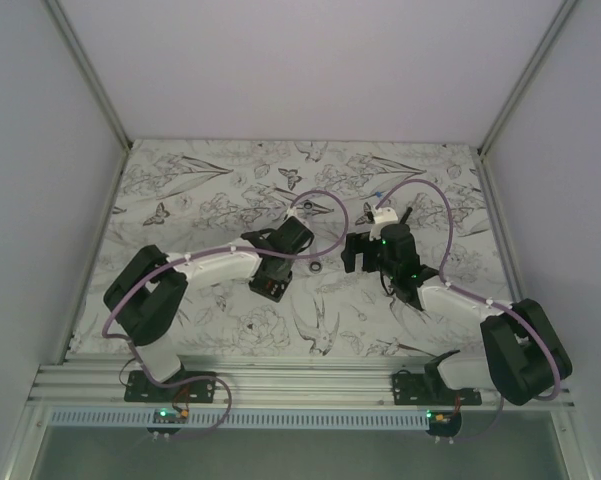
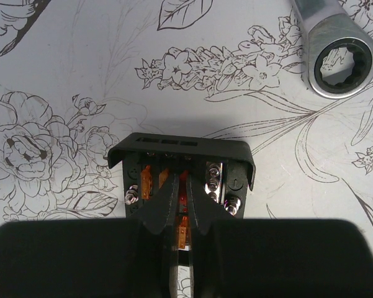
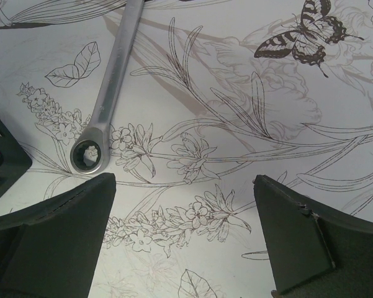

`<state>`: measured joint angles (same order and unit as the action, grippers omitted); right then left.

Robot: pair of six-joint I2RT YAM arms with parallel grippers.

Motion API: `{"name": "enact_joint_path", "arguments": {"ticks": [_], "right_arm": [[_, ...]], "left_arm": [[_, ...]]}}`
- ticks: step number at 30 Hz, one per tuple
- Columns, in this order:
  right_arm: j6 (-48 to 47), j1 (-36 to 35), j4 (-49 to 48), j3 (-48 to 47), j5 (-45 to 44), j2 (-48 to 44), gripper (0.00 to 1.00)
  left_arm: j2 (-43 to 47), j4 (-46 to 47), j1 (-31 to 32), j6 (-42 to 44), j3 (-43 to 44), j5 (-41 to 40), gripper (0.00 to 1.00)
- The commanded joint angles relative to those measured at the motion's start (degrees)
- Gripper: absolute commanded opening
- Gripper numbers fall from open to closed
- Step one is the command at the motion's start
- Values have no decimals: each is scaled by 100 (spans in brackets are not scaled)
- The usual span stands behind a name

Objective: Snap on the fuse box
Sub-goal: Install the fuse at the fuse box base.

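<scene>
Left wrist view places the fuse box (image 2: 234,184) directly under the left gripper (image 2: 181,197). The box lies on the floral table cover (image 2: 62,93) with its fuse rows exposed. Orange fuses (image 2: 146,181) and small metal screw terminals (image 2: 213,180) show between black walls, and a slotted black hood (image 2: 180,144) rises along the far edge. The left jaws are drawn almost together, with their tips down among the fuses near the box's centre line. We cannot tell whether they pinch a fuse or a rib, or merely rest there. The right gripper (image 3: 183,186) hangs over the table with its fingers spread wide and nothing between them. A corner of the box sits at the left edge of its view, and the silver wrench (image 3: 108,81) lies near the box but apart from it. We judge the box to be light, rigid moulded plastic with smooth, somewhat slippery outer faces, likely to slide on the cover under a sideways push. The fuses and terminals are the fragile parts and should take no load. We recommend steadying the body across its two outer side walls, low down. Closing pressure belongs on the flat top of the hood, applied straight down until the catch engages. An off-centre press may tip the box.
</scene>
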<state>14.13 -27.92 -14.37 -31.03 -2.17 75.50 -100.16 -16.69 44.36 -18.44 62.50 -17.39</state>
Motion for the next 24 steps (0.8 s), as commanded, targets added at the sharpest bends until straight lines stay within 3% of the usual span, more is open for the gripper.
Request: {"name": "enact_joint_path", "arguments": {"ticks": [1,11,18,24], "right_arm": [[-36,41,-132,-84,32,-73,100],[9,42,-121,-62,86,-189,100],[13,42,-108,-26,75,-318,100],[37,41,-127,-35,138,-288,100]], "left_arm": [[-547,-763,47,-418,-651,770,0],[-28,-1057,47,-444,27,440,1],[-1,-1121,47,-494,203,334,18],[84,-1130,42,-425,473,419,26]]}}
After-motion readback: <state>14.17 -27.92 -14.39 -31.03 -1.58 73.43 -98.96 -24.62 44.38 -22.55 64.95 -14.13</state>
